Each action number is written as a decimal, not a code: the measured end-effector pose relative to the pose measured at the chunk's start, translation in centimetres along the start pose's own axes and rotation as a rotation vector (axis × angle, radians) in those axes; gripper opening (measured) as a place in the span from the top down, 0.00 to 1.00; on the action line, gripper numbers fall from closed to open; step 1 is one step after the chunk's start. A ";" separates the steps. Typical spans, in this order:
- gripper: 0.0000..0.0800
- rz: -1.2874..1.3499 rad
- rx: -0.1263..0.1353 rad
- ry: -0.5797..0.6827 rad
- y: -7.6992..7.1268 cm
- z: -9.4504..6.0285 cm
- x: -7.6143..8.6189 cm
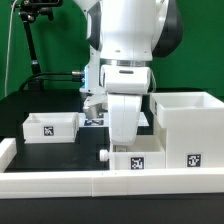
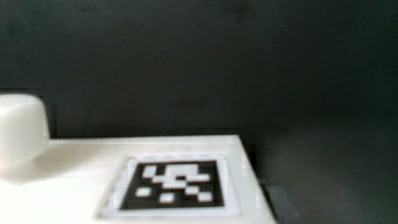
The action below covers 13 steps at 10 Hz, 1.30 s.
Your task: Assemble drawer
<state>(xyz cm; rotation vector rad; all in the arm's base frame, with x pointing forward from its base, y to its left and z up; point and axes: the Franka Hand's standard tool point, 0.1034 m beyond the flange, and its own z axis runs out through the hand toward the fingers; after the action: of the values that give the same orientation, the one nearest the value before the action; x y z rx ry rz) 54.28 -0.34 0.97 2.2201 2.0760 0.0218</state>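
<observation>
In the exterior view my arm hangs over the table's middle. Its white hand [image 1: 124,118] is low, just behind a small white drawer part [image 1: 135,160] with a marker tag and a white knob [image 1: 103,155] on its left end. The fingers are hidden behind the hand, so I cannot tell whether they are open or shut. A big open white drawer box [image 1: 186,126] stands on the exterior view's right. A smaller open white tray part [image 1: 52,126] lies on its left. The wrist view shows a white tagged surface [image 2: 178,184] and a blurred white rounded shape [image 2: 18,135], but no fingers.
A long white rail [image 1: 110,186] runs along the table's front edge. The marker board [image 1: 95,119] lies behind the arm. A black stand [image 1: 32,40] rises at the back left. The table top is black [image 2: 249,70].
</observation>
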 end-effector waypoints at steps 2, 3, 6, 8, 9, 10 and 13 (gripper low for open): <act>0.95 0.006 0.003 0.000 -0.1 0.0 0.3; 0.95 0.015 0.005 -0.002 -0.2 0.0 0.4; 0.95 0.016 0.004 -0.004 -0.1 0.0 0.3; 0.95 0.017 0.004 -0.004 -0.1 0.0 0.2; 0.95 0.019 0.023 -0.010 -0.2 0.0 0.0; 0.95 0.021 0.039 -0.016 -0.1 0.0 -0.1; 0.95 0.019 0.045 -0.017 -0.2 0.0 0.0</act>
<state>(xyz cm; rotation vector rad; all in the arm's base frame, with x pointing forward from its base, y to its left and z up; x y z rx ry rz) 54.07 -0.33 0.95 2.2578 2.0672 -0.0427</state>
